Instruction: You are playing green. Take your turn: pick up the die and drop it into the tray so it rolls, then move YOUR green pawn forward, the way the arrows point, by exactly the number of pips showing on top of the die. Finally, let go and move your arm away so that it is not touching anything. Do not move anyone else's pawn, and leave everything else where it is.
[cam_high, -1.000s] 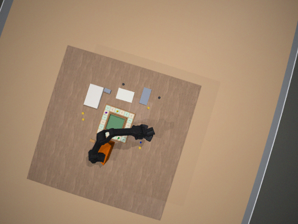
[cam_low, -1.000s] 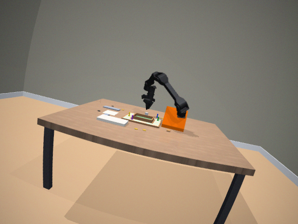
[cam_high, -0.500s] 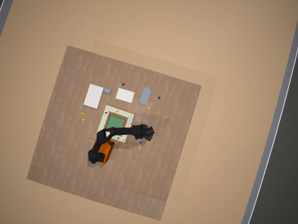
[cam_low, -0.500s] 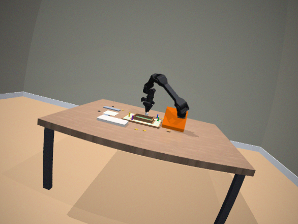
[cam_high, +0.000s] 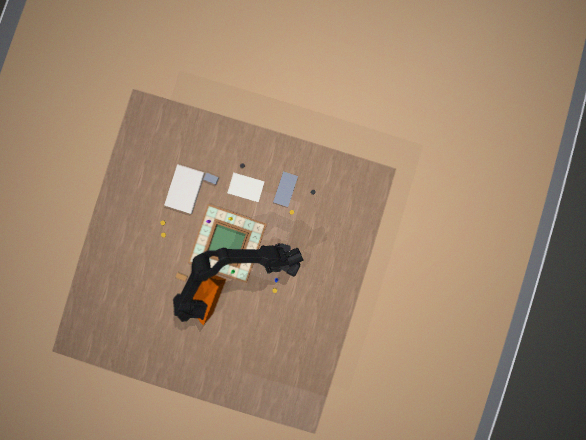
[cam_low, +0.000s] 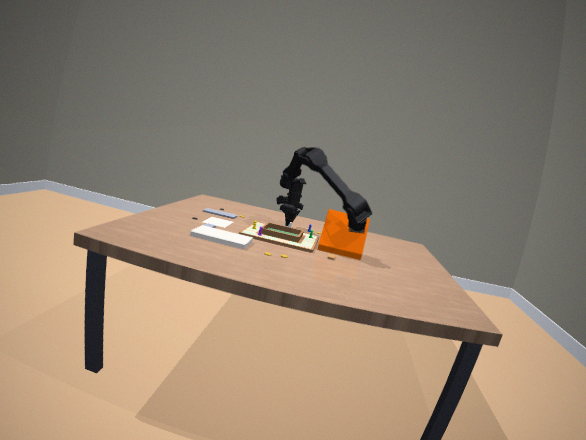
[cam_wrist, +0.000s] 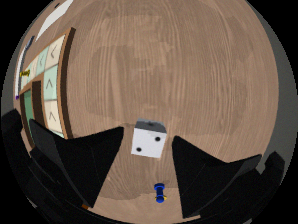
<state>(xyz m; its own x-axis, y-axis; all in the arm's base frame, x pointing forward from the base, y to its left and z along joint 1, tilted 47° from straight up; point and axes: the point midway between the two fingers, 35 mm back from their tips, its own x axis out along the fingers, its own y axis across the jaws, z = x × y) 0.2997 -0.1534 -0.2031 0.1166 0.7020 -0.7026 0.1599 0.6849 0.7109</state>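
Note:
The white die (cam_wrist: 148, 142) lies on the table beside the board, two pips on its upper face. My gripper (cam_high: 295, 263) (cam_low: 289, 223) (cam_wrist: 148, 136) is pointed down over it, partly open, one finger on each side with gaps showing. The green pawn (cam_high: 233, 271) (cam_low: 311, 234) stands on the board (cam_high: 202, 240) (cam_low: 287, 244) (cam_wrist: 50, 82), on the side near the orange block. The tray (cam_high: 227, 240) (cam_wrist: 28, 107) is in the board's middle, with brown walls and a green floor, partly under the arm in the top view.
A blue pawn (cam_high: 276, 280) (cam_low: 309, 228) (cam_wrist: 159, 193) stands off the board near the die. Yellow (cam_high: 230, 218) (cam_low: 255, 225) and purple (cam_high: 208, 221) (cam_low: 260, 231) pawns stand on the board. An orange block (cam_high: 213, 292) (cam_low: 342, 237) is by the arm's base; a white box (cam_high: 184, 189) (cam_low: 221, 236) lies beyond the board.

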